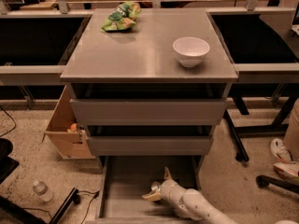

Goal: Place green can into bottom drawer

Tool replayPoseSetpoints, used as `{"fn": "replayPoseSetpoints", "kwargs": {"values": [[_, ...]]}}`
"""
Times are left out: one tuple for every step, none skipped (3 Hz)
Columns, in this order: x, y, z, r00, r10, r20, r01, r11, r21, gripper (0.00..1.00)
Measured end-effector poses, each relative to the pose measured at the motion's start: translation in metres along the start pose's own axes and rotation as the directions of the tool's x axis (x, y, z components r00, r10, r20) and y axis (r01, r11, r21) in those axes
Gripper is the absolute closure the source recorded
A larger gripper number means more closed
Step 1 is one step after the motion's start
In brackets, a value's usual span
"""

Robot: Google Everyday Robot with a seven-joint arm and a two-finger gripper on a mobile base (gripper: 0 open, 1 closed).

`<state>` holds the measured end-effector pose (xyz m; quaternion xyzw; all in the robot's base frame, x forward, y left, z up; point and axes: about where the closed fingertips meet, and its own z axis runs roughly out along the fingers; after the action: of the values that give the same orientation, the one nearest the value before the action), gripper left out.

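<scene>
The green can (154,187) is hard for you to pick out. All that shows is a small pale rounded shape low in the bottom drawer (126,192), near the middle of its floor, and you cannot tell whether it stands or lies there. Your tool (155,183) is inside the bottom drawer around that same spot. Its two fingers are spread wide apart, one pointing toward the back of the drawer and the other toward its left front corner. They are not closed on the pale shape. The white arm (198,208) enters over the drawer's front right corner.

The bottom drawer is pulled well out, and its grey floor is bare on the left half. Directly above it sit the two upper drawers (147,112), both with their fronts closed. Above those is the worktop (140,55). It holds a white bowl (191,51) over the drawer's right side and a green and yellow snack bag (120,17) far back on the left.

On the floor to the left of the bottom drawer are a cardboard box (63,136) and, nearer you, a plastic bottle (42,190). A shoe (280,149) lies well off to the drawer's right.
</scene>
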<state>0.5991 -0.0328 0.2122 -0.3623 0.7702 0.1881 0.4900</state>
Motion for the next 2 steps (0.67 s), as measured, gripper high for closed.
{"fn": "replayPoseSetpoints", "kwargs": {"values": [[-0.014, 0.003, -0.016, 1.000, -0.026, -0.006, 0.026, 0.9993, 0.026, 0.00], [-0.032, 0.005, -0.054, 0.998, -0.015, -0.060, 0.017, 0.9988, 0.046, 0.00]]}}
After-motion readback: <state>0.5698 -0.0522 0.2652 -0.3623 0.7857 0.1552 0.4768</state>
